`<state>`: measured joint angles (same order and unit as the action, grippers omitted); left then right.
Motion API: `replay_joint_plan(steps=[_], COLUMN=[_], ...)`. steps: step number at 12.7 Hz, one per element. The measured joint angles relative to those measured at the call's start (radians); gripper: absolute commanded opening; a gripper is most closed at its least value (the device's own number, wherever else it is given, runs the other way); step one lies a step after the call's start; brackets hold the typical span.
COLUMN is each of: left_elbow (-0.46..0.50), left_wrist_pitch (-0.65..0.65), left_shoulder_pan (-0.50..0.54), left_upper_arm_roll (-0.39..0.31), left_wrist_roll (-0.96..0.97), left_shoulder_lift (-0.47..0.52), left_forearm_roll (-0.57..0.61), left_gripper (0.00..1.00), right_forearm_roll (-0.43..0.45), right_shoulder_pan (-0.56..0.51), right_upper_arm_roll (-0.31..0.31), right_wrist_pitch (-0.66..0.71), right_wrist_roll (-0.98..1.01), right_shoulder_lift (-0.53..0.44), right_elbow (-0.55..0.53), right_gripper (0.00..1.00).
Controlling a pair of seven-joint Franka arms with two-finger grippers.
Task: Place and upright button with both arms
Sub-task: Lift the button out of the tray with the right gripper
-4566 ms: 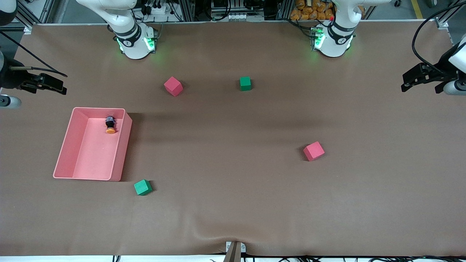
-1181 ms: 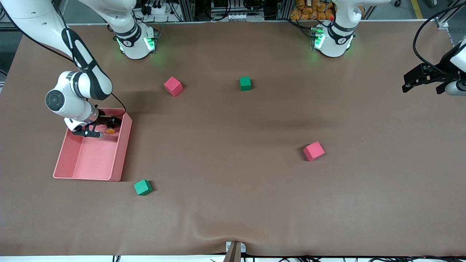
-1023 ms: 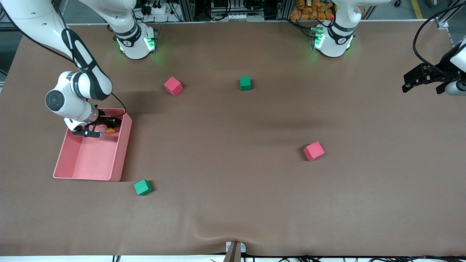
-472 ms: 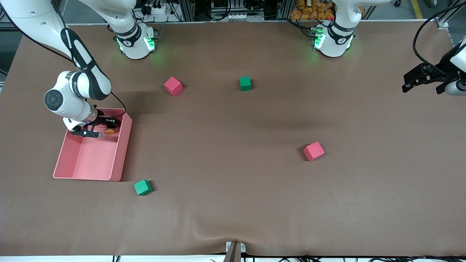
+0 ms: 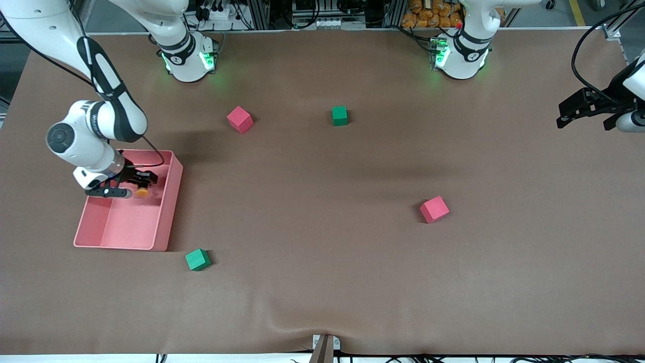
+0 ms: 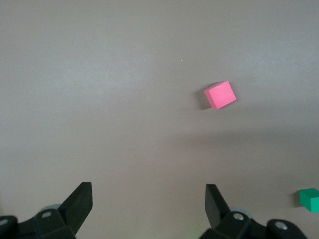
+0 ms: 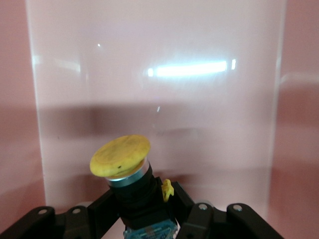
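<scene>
Since half a second ago the right gripper (image 5: 137,184) has drawn back from the bin's end nearest the robot bases, carrying the button (image 5: 142,191) with it; its fingers (image 7: 107,209) pinch the button's black body, the orange cap pointing away from the wrist, and both hang over the floor of the pink bin (image 5: 169,201); in the right wrist view the button (image 7: 128,180) is clear of the glossy bin floor (image 7: 149,89). Well apart from the bin, over the left arm's end of the table, the left gripper (image 5: 572,112) waits with fingers (image 6: 77,201) spread wide and holding nothing. Brown matting covers the table (image 5: 322,282), rippled at the edge nearest the front camera; just beside the bin's near corner sits a green cube (image 5: 197,259); farther from the camera than the bin stand a red cube (image 5: 239,119) and a second green cube (image 5: 339,115); another red cube (image 5: 434,209) lies toward the left arm's end; cables and aluminium framing crowd the room past the green-lit arm bases (image 5: 187,61).
</scene>
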<state>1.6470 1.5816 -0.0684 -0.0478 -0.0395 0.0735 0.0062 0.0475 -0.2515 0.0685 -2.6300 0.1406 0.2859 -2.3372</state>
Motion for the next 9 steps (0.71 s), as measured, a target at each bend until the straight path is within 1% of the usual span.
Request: replay_joint_plan(steps=[2, 3, 4, 7, 9], left_elbow=[0.000, 0.000, 0.000, 0.000, 0.000], left_wrist_pitch=[0.000, 0.000, 0.000, 0.000, 0.000], left_shoulder_pan=[0.000, 0.000, 0.000, 0.000, 0.000], left_upper_arm_roll=[0.000, 0.000, 0.000, 0.000, 0.000], left_wrist_roll=[0.000, 0.000, 0.000, 0.000, 0.000], left_shoulder_lift=[0.000, 0.000, 0.000, 0.000, 0.000], left_forearm_roll=[0.000, 0.000, 0.000, 0.000, 0.000], left_gripper=[1.00, 1.00, 1.00, 1.00, 1.00], right_forearm_roll=[0.000, 0.000, 0.000, 0.000, 0.000], right_shoulder_pan=[-0.008, -0.008, -0.008, -0.006, 0.027], right_upper_arm_roll=[0.000, 0.000, 0.000, 0.009, 0.019], right_wrist_pitch=[0.024, 0.073, 0.149, 0.421, 0.549], right_wrist_roll=[0.052, 0.069, 0.078, 0.109, 0.159], right_shoulder_lift=[-0.010, -0.013, -0.016, -0.020, -0.021], right_elbow=[0.041, 0.075, 0.122, 0.314, 0.408], right_gripper=[0.00, 0.00, 0.00, 0.00, 0.00])
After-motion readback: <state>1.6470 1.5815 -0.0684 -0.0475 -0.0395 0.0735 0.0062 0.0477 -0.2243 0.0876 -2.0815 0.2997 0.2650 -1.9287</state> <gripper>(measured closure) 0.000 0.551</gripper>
